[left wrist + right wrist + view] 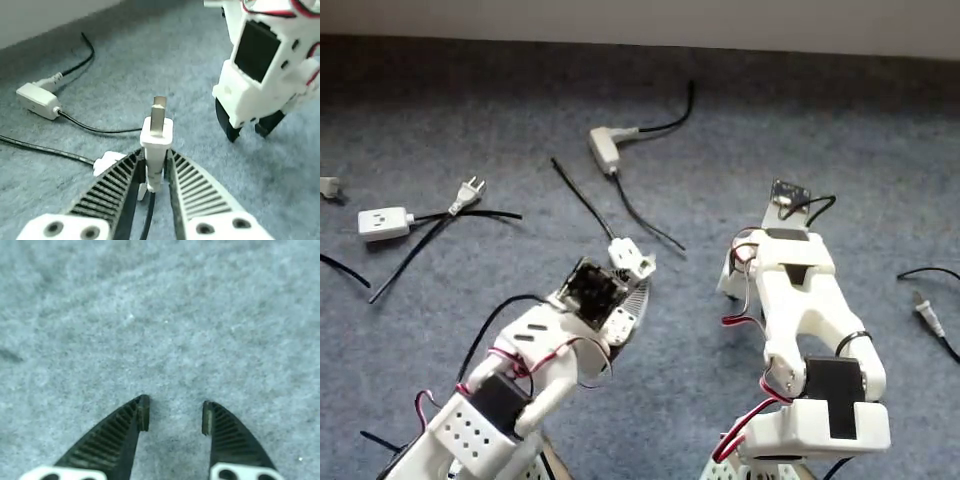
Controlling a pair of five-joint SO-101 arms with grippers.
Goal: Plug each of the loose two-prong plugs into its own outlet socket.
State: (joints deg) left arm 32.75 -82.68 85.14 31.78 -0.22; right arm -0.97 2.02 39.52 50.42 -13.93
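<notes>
Nearest me, my left jaws are clamped on a white plug (156, 131), its prongs pointing away from the wrist, while my right jaws stand part-way apart with nothing between them over the grey carpet (840, 130). Farther out lies a white socket (605, 148) on a black cord, and at far left a second socket (382, 222) with a second plug (470, 190) near it.
</notes>
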